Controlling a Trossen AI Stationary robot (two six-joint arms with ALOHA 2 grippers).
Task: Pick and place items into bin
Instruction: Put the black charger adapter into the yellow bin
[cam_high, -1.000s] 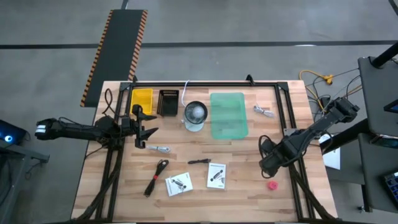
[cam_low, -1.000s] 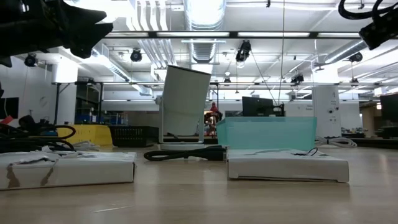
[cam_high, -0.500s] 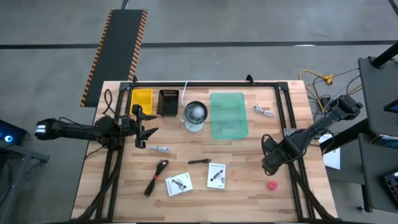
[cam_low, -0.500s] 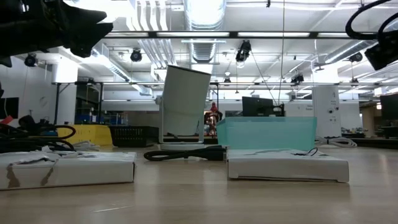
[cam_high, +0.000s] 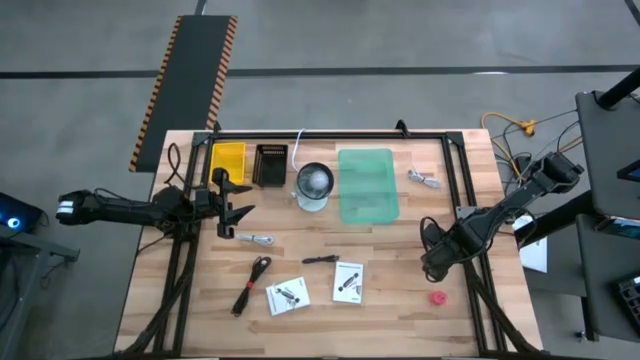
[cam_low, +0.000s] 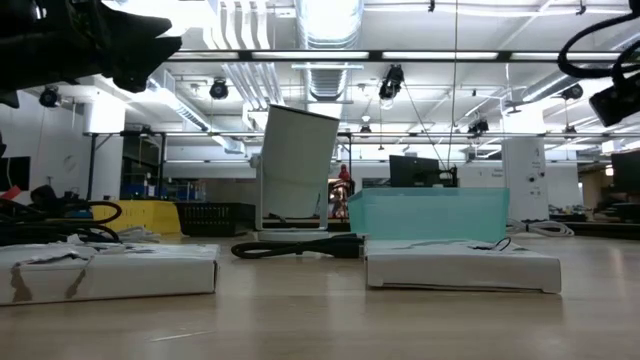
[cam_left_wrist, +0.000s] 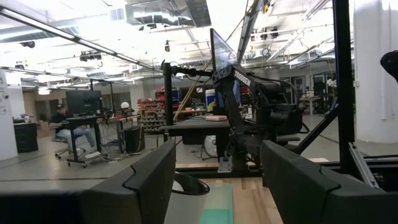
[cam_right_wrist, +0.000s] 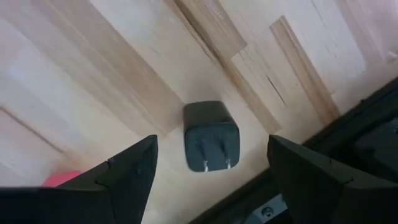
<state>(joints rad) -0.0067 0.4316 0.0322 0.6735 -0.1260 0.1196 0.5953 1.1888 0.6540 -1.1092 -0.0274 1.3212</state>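
both arms are dark, chunky jointed links with black cables looping off them. left gripper has blocky angular black fingers; the right gripper looks the same, maybe matte plastic.

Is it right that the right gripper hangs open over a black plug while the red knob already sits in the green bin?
Not quite. The right gripper does hang open over the black plug, but the high view shows the red knob lying on the table, well outside the green bin.
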